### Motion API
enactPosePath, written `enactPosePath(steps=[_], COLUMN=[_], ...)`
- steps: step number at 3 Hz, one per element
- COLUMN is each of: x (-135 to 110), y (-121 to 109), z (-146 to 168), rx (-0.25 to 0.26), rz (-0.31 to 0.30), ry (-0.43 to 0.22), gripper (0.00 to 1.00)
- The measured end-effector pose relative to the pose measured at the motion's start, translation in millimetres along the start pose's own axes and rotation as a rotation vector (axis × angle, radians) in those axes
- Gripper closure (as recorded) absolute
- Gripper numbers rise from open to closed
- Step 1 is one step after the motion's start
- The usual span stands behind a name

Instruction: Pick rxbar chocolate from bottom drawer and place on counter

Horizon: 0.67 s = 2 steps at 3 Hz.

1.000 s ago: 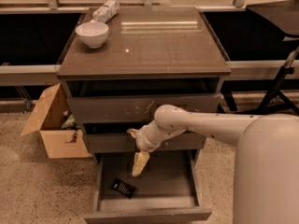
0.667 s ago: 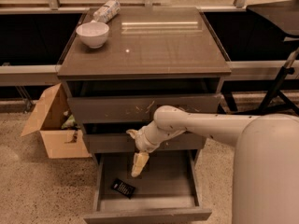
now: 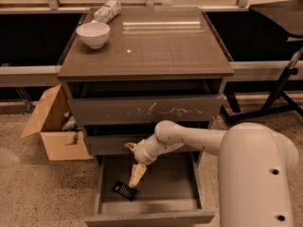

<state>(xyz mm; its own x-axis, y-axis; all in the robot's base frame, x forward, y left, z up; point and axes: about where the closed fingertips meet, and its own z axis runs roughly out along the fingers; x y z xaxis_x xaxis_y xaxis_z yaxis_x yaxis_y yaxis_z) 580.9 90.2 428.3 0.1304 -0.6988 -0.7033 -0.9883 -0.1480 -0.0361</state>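
The gripper (image 3: 136, 175), a pale tapered wedge, has dipped slightly lower into the open bottom drawer (image 3: 165, 193). It is wide open. The rxbar chocolate (image 3: 124, 190), a flat, glossy black wrapper, lies unmoved on the drawer floor, just beside the tip at seven o'clock and not yet grasped. The pick looks imminent. The smooth, reflective table (image 3: 156, 46) carries a round white bowl (image 3: 93, 34) at ten o'clock.

Gripper (image 3: 137, 175) hangs inside the bottom drawer (image 3: 170, 186), just above the rxbar chocolate (image 3: 124, 191); contact cannot be told. Wrapper print is too small to read. Robot body (image 3: 255, 174) is cut by the lower edge. Cardboard box (image 3: 52, 126) contents are indistinct.
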Motion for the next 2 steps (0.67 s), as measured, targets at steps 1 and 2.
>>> enactPosePath(steps=[1,2], x=[23,33], y=[9,13], z=[57,96], rx=[-0.056,-0.082], rz=[0.047,0.072], ry=[-0.070,-0.064], gripper=[0.00,0.00])
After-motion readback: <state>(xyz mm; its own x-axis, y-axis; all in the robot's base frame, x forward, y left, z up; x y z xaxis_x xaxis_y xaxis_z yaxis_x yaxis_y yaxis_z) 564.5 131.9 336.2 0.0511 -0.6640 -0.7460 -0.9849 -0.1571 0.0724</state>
